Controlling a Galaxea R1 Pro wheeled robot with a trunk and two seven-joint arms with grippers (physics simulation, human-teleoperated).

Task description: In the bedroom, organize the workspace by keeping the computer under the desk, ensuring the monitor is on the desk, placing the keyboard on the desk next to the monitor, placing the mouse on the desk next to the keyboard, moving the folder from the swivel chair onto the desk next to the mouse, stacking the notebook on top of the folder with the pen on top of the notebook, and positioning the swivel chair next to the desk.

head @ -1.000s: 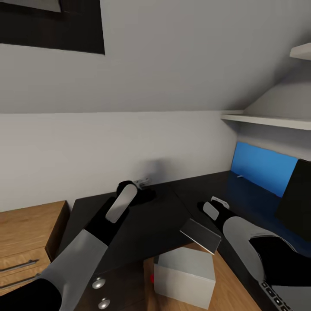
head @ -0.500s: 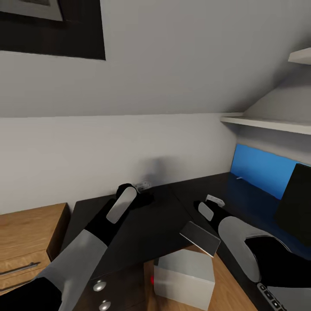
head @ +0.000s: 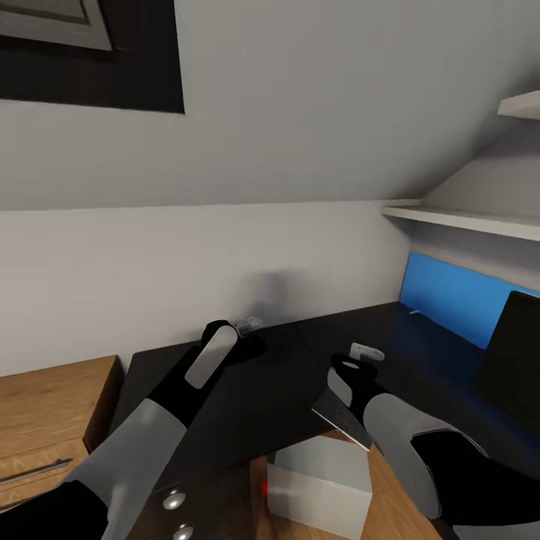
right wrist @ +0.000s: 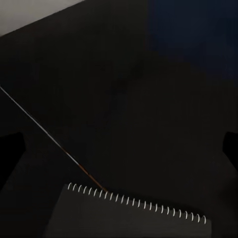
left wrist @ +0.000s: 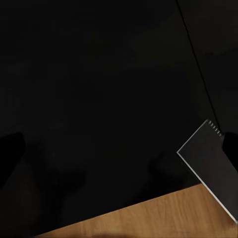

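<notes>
Notebook (head: 343, 415) lay at desk (head: 255, 390) corner, 4 o'clock from left gripper (head: 238, 331), overhanging.
Looked thin, light, stiff, perhaps slick; best pinched by overhanging edge. Right gripper (head: 347, 370) hovered above, spread wide, empty; left likewise.

The monitor (head: 516, 352) runs off the head view's right edge. The right arm covers part of the notebook (head: 339, 417). Its gripper's fingertips look too small to judge.

Around us in the bedroom
We are seeing a blue wall panel (head: 459, 298) lying under a white shelf (head: 465, 220), and a wooden drawer unit (head: 45, 420) standing against the wall.
</notes>
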